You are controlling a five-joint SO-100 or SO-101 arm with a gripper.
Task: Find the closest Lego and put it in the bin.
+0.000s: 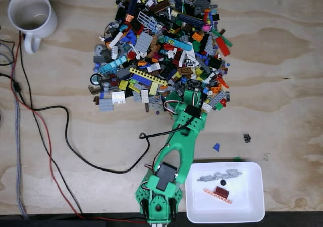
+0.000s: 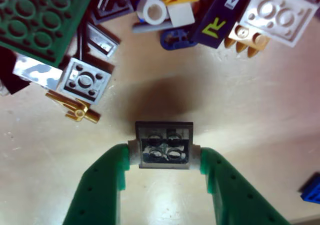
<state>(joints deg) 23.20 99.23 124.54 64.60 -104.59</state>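
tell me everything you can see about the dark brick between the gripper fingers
The dark brick is a small square piece of dark grey to black plastic, slightly see-through, with four round studs on top in a two-by-two grid. In the wrist view it sits flat, studs toward the camera, clamped on its left and right sides by the pale pads of the green gripper. A soft shadow lies on the wooden table just beyond it, so it may be slightly raised. No other piece touches it; the pile starts farther out.

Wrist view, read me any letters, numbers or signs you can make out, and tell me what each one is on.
"R", yellow-green, on the dark navy tile at the top.
"V", pale, in a small mark near that tile's upper end.
The dark square brick between the claw fingers carries no print.
Stud lettering everywhere is too blurred to read.
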